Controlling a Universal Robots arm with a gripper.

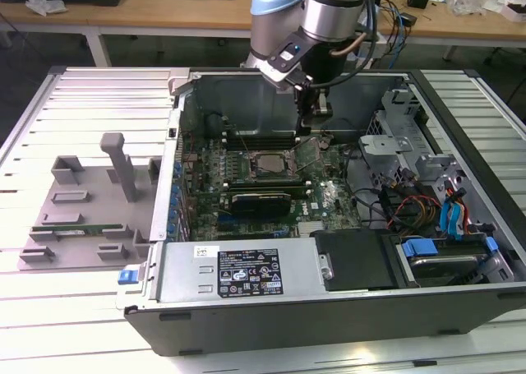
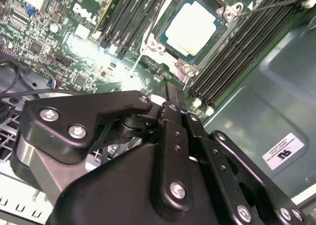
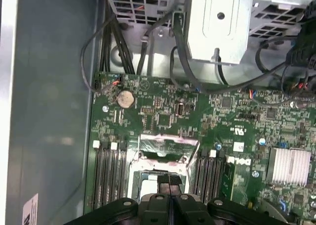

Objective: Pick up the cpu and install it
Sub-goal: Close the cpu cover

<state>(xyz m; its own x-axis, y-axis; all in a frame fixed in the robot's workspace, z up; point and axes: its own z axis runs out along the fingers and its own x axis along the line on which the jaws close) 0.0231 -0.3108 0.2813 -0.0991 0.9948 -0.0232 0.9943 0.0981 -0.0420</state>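
Gripper (image 3: 169, 179) closed near cpu (image 2: 190, 27), socket (image 3: 139, 178) half-hidden

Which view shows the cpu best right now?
Second wrist view: the cpu lies with its whole top unobstructed. The exterior view shows it far off; in the first wrist view the gripper partly covers it.

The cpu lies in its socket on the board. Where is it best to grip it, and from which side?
Take the cpu by two opposite edges, coming straight down from above. It lies flat, face up, in the socket, with memory slots close on both sides, so a sideways approach looks blocked.
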